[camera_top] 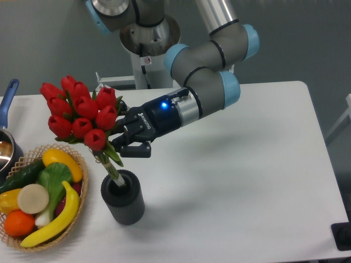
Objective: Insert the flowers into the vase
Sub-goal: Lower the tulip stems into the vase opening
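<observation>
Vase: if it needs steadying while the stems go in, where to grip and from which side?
Grip the vase across its ribbed wall, low down, coming from its right. The flowers and gripper crowd the rim from above, and the wicker basket sits close on the other side.

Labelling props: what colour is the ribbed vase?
Dark grey ribbed cylindrical vase, seen best in the fixed camera view.

White table [263, 181] under the gripper [122, 143], dark ribbed vase [123, 197] standing just below it, wicker basket [78, 181] of fruit further left, blue-handled pot [6, 137] beyond.
</observation>
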Controlling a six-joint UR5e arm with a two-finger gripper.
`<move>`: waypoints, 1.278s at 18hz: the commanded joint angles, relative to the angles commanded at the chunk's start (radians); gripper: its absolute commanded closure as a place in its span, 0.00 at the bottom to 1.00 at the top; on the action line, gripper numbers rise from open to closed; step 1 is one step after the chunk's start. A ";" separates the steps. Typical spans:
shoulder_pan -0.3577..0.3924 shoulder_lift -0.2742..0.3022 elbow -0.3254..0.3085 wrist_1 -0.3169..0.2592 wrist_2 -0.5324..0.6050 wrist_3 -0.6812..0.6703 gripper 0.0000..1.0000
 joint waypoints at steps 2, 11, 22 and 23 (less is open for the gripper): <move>-0.003 -0.008 -0.008 0.000 0.000 0.000 0.68; 0.000 -0.057 -0.006 -0.003 -0.003 -0.002 0.67; 0.006 -0.115 -0.015 -0.002 0.009 0.002 0.66; 0.009 -0.120 -0.015 -0.002 0.009 0.002 0.66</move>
